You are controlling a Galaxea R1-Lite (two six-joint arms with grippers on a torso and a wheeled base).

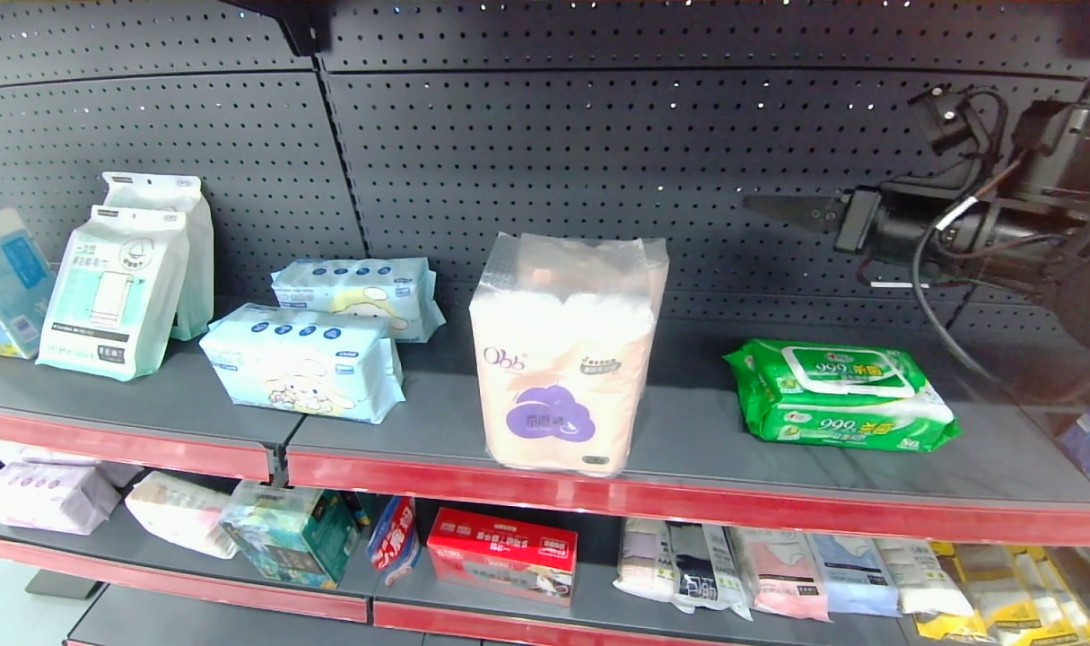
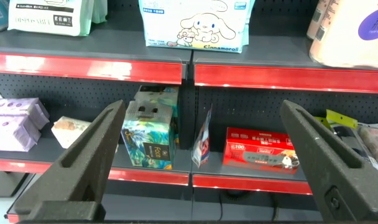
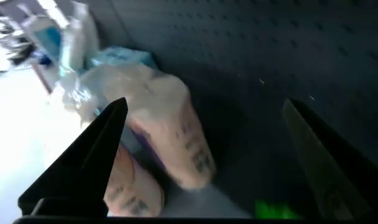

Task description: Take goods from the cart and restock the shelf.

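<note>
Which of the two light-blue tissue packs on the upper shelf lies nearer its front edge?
The left tissue pack; the right tissue pack lies behind it, closer to the pegboard.

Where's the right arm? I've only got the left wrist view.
Observer: The right gripper is held up in front of the pegboard, over the right end of the upper shelf.
Operator: Holding anything?
Observer: No. In the right wrist view its fingers are spread wide with nothing between them.
Operator: What's on the shelf under it?
Observer: A green wipes pack lies flat there. A tall pack of tissue rolls stands upright to the left of it.
</note>
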